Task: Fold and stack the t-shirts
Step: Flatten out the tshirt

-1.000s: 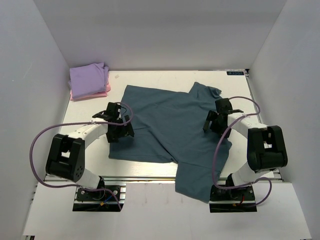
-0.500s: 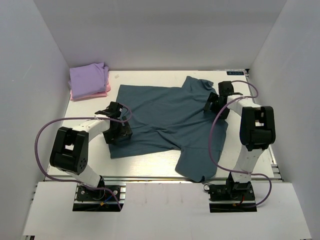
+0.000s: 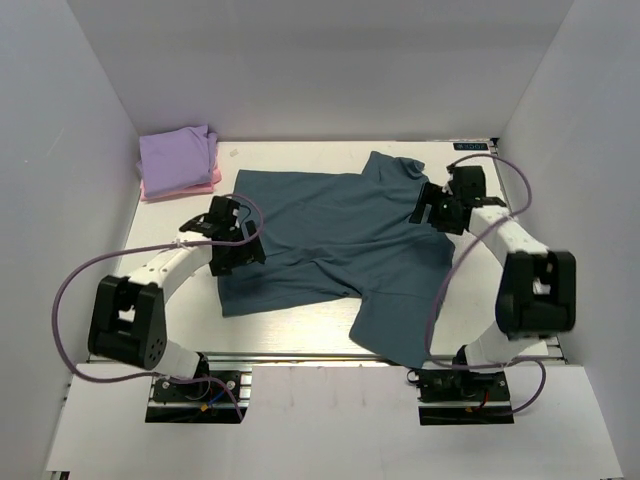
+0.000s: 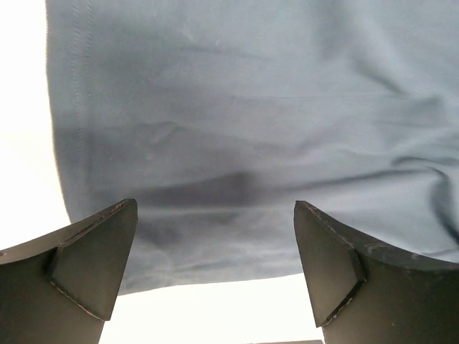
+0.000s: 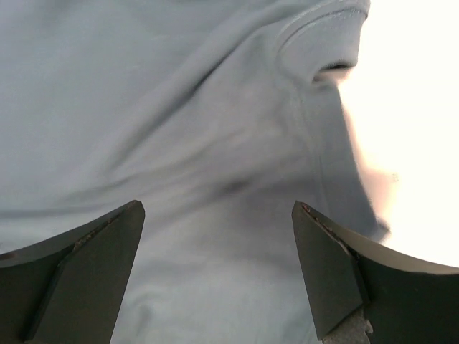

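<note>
Item 1: teal-blue t-shirt, rumpled, mid-worktop, one end reaching the near edge.
Item 2: folded lavender t-shirt atop pink t-shirt, far-left corner; pink mostly hidden.
I see left hand and right hand spread wide over teal cloth, gripping nothing.

White table beneath left gripper and right gripper. Plain left wall outside left gripper, right wall outside right gripper, back wall beyond both. Dark label just beyond right gripper. Light bright, even.
</note>
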